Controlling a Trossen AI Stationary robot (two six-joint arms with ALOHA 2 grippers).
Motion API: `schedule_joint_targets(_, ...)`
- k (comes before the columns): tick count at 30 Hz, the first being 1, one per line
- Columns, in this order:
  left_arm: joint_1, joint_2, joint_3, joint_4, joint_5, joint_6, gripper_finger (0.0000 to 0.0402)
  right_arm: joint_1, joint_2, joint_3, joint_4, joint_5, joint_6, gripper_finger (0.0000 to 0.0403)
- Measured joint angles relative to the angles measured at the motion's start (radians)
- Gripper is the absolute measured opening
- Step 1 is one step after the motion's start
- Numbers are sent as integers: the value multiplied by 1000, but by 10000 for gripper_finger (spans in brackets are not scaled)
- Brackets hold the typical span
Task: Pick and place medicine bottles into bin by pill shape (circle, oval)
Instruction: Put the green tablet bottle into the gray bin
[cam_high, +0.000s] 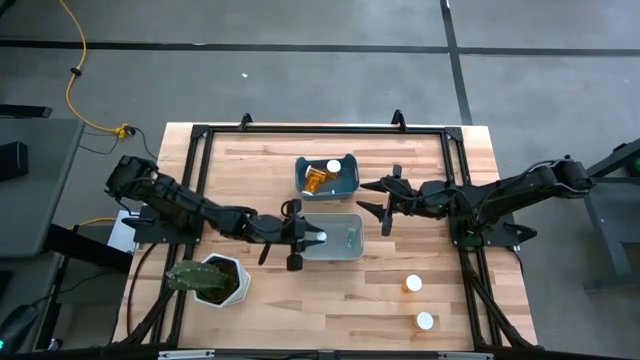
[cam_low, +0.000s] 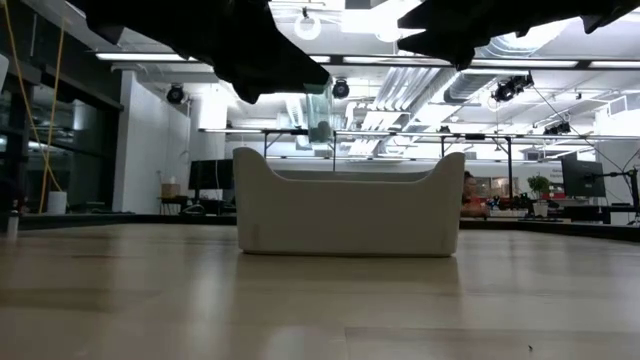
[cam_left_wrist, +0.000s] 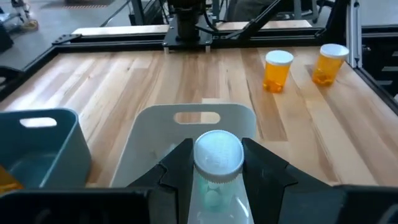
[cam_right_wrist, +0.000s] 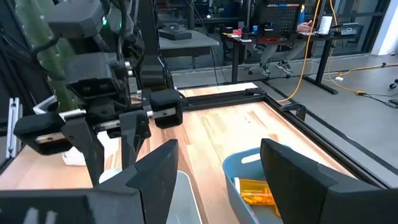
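Bottle with a white cap (cam_left_wrist: 217, 155), greenish and translucent, sits clamped in the left gripper (cam_high: 312, 238) above the left rim of the grey bin (cam_high: 345, 250) at mid-bench. The blue bin (cam_high: 345, 185) behind it holds orange bottles (cam_high: 320, 178). The right gripper (cam_high: 372, 196) hangs with fingers spread and empty beside the blue bin. Two more orange bottles (cam_high: 414, 284) stand near the bench's front right corner.

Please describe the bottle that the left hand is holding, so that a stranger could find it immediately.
Find the grey bin at the table's centre. At its left edge, the left hand grips a bottle. Unlike the orange bottles, it is pale greenish and off the table.
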Motion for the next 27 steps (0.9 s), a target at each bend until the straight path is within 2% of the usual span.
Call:
schedule_joint_targets(3,4,0,0,0,22,63,99,0,0,0,-14,0,-22,222)
schedule_joint_targets(8,19,0,0,0,135,209,99,0,0,0,-53,0,-88,222)
schedule_joint_targets(14,55,0,0,-36,147,277,99,0,0,0,-60,0,-174,222)
schedule_joint_targets(21,78,0,0,2,150,139,105,0,0,0,-73,39,-158,222)
schedule_joint_targets(24,78,0,0,31,148,51,114,0,0,0,-76,53,-98,222)
schedule_joint_targets(27,72,-1,0,43,148,24,122,0,0,0,-75,53,-30,222)
